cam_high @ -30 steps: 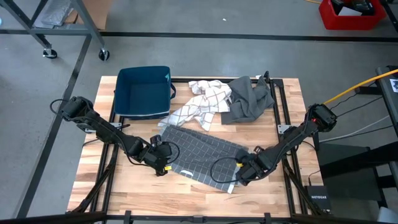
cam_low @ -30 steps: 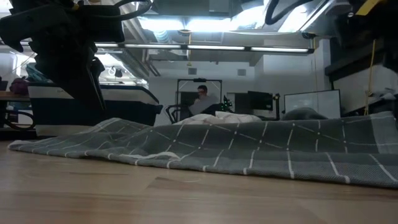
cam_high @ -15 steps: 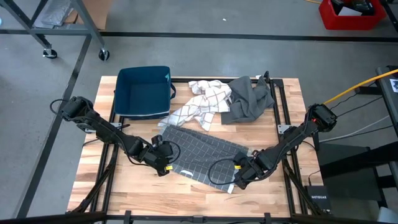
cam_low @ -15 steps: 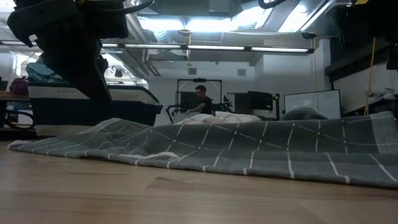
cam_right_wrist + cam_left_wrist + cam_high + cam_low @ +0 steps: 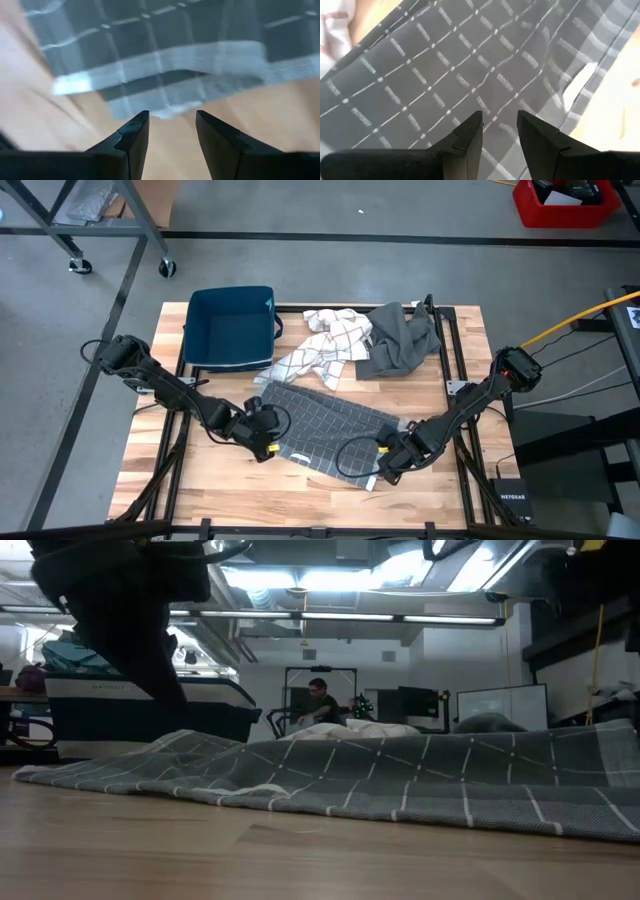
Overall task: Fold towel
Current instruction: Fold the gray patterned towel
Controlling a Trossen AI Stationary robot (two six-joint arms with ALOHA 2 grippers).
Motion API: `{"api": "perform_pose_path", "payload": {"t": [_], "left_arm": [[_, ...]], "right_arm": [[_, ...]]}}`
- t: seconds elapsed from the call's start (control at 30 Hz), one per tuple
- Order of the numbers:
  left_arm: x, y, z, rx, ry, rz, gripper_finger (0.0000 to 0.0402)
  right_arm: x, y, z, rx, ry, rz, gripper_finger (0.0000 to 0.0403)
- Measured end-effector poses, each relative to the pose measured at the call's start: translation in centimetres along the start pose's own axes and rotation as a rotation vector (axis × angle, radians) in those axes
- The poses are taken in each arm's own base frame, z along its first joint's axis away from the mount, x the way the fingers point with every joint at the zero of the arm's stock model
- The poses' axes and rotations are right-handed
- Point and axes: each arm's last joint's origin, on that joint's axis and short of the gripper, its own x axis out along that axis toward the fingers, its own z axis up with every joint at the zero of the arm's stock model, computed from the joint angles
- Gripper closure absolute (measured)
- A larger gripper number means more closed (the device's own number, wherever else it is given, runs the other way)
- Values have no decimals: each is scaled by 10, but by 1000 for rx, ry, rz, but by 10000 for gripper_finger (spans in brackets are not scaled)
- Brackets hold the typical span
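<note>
Towel: a dark grey cloth towel with a thin white grid [image 5: 325, 423] is spread nearly flat around the middle of the light wooden slatted table [image 5: 145, 455], lying at a slant, with a few low ripples seen in the low view [image 5: 400, 775]
Handling: judged soft, light and limp; it would sag and crease when lifted and may drag on the wood, so two corners are best lifted together; nothing fragile about it
Where to hold: the hemmed front corners, pinched through the band at the edge; the right-hand one with its pale stripe [image 5: 165, 95] lies just ahead of the right fingers
Left gripper: the left gripper [image 5: 498, 131] hangs over the towel's left end, jaws parted a narrow way, nothing held
Right gripper: the right gripper [image 5: 171, 131] is at the towel's front right corner, over bare wood beside the hem, jaws partly apart, empty
Edges: the towel's front hem is well back from the table's front edge, so room is left there
Open room: bare wood lies left and right of the towel; toward the back edge stand a dark blue rectangular plastic bin [image 5: 232, 328], a crumpled white checked cloth [image 5: 325, 340] touching the towel's back edge, and a bunched plain grey cloth [image 5: 400, 340], which crowd a fold made toward the back
</note>
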Motion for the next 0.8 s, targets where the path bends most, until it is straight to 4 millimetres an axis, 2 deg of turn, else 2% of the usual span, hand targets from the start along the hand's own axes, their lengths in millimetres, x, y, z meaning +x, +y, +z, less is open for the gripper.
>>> {"api": "perform_pose_path", "payload": {"t": [0.23,0.37,0.57,0.8], "left_arm": [[4,-13,12,-178,-116,-120,286],[23,-23,9,-197,-131,-143,286],[54,-29,-7,-253,-72,-112,286],[72,-31,-17,-296,-49,-77,286]], "right_arm": [[-3,-22,-6,-5,56,-227,235],[-3,-25,-5,-17,-17,-278,235],[-3,-26,0,-36,-163,-319,235],[29,-45,12,46,-177,-290,235]]}}
